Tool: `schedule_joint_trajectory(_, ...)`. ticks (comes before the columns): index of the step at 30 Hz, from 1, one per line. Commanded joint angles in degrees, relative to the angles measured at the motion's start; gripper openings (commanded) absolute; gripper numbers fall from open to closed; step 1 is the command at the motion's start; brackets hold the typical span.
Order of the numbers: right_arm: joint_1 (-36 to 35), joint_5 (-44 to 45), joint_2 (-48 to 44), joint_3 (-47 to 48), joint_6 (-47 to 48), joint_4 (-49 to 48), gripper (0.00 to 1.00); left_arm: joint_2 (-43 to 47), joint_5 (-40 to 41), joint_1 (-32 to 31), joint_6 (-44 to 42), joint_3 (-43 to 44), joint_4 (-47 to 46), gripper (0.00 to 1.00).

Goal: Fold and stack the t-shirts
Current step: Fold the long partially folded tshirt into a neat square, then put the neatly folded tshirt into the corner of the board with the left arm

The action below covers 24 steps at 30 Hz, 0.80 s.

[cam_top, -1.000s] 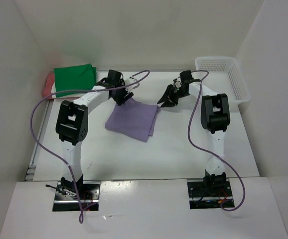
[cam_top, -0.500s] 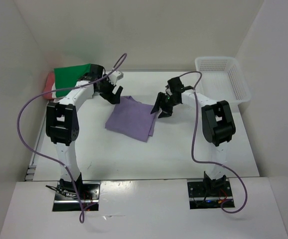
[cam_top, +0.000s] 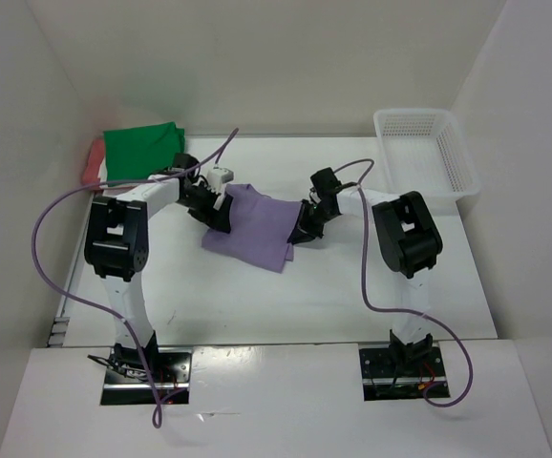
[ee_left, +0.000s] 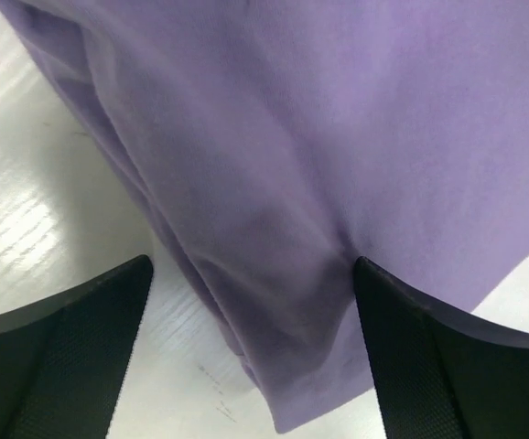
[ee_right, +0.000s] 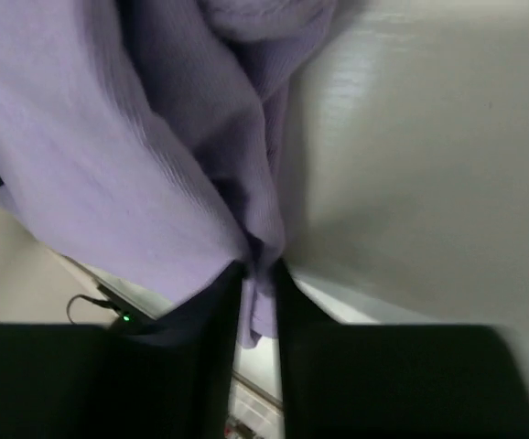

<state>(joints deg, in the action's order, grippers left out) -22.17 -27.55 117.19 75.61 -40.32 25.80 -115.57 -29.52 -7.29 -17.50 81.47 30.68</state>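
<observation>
the lavender t-shirt [cam_top: 257, 227] lies folded near the middle of the desk [cam_top: 352, 296], with one arm at each side of it. its outline is close to square, so a long axis is hard to call; it sits skewed to the desk's edges, with the far edge sloping nearer toward the right and one corner pointing at the arm bases.

the left tool [cam_top: 217, 206] is at the shirt's far left edge. in the left wrist view its fingers [ee_left: 72, 352] are spread wide, with a folded corner of the cloth between them and nothing gripped. the right tool [cam_top: 304, 225] is at the right edge. its wrist view shows the fingers [ee_right: 211, 315] drawn close together with a bunched fold of lavender cloth pinched between them.

bare desk surface runs from the shirt's near edge to the arm bases. white walls [cam_top: 286, 67] close the left, far and right sides. the green t-shirt [cam_top: 142, 148] lies folded in the far left corner on top of the salmon-red t-shirt [cam_top: 92, 160], just behind the left arm. the basket [cam_top: 427, 151] stands in the far right corner, well apart from the right tool.

only a strip of the salmon-red shirt shows beside the green one. the right wrist view is dark and blurred along its lower part.
</observation>
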Motion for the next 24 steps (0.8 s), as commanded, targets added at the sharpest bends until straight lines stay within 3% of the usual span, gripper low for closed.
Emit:
schedule_joint_trajectory(1, 0.99, 0.92, 2.08, 2.16, 0.58, -1.99, 0.17, 1.4, -2.83, 0.08, 1.32, -2.89, 0.44, 0.95)
schedule_joint_trajectory(4, 3.97, 0.92, 4.45, 5.84, 2.51, -0.15, 0.05, 2.97, -5.81, 0.08, 1.85, -6.57, 0.44, 0.92)
schedule_joint_trajectory(9, 5.74, 0.92, 9.45, 15.5, 9.28, 5.13, 0.04, 9.04, -9.42, 0.08, 2.91, -11.94, -0.08, 0.98)
schedule_joint_trajectory(12, 5.74, -0.13, 10.69, 18.42, 11.91, 7.24, 0.14, 8.26, -8.63, 0.08, 5.36, -11.17, -2.37, 1.0)
schedule_joint_trajectory(13, 5.74, -0.66, 10.69, 18.43, 11.93, 7.85, 0.22, 7.38, -8.1, 0.08, 6.67, -10.38, -2.98, 1.0)
schedule_joint_trajectory(15, 5.74, -1.71, 9.56, 17.12, 12.54, 7.86, 0.27, 4.05, -8.1, 0.08, 8.09, -7.04, -3.69, 1.0)
schedule_joint_trajectory(24, 5.74, -2.24, 2.79, 6.57, 10.78, 3.9, 0.29, -5.27, -5.56, 0.08, 16.08, -0.88, -4.05, 1.0)
